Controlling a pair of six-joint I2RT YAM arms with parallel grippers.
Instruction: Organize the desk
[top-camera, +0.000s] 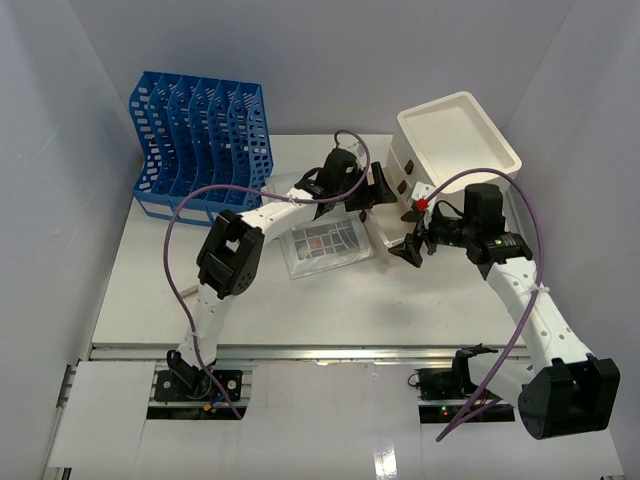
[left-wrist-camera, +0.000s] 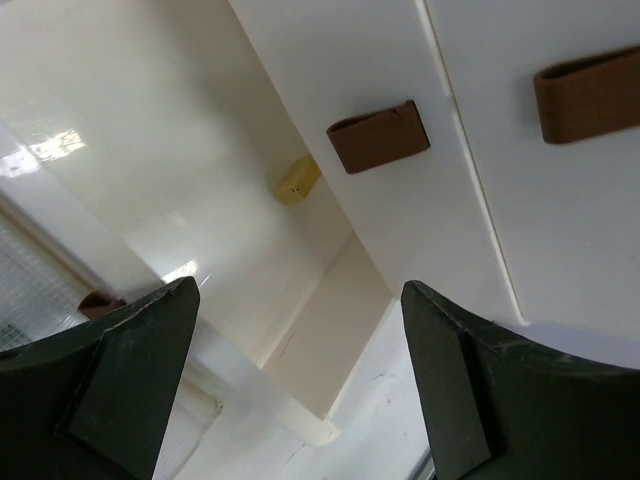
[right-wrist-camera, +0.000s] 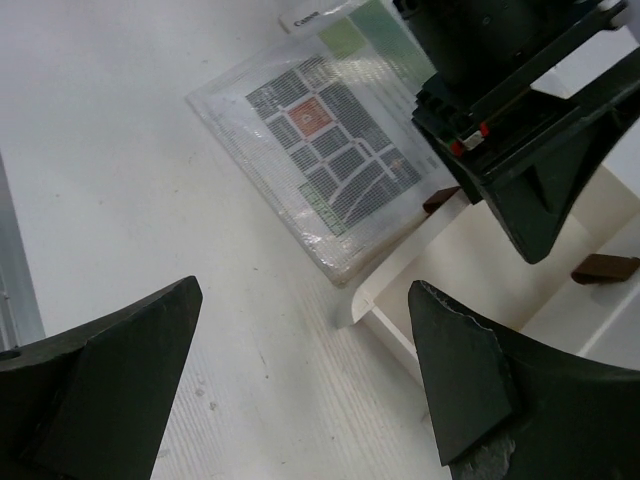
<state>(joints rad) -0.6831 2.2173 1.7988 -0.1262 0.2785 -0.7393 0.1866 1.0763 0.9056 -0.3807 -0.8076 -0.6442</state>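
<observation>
White counter (top-camera: 150, 290): small yellow piece (left-wrist-camera: 298, 180) lies in the cream cabinet's open drawer (left-wrist-camera: 180, 170); clear-bagged printed packet (top-camera: 322, 245) probably awaits stowing; left fingers (left-wrist-camera: 130, 380) and right fingers (right-wrist-camera: 100, 390) spread, empty.

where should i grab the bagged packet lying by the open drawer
Probably by its near edge, from above on the bare-desk side. The bagged packet lies flat on the desk, so only the bag's rim offers purchase, and the open drawer crowds its other side.
</observation>
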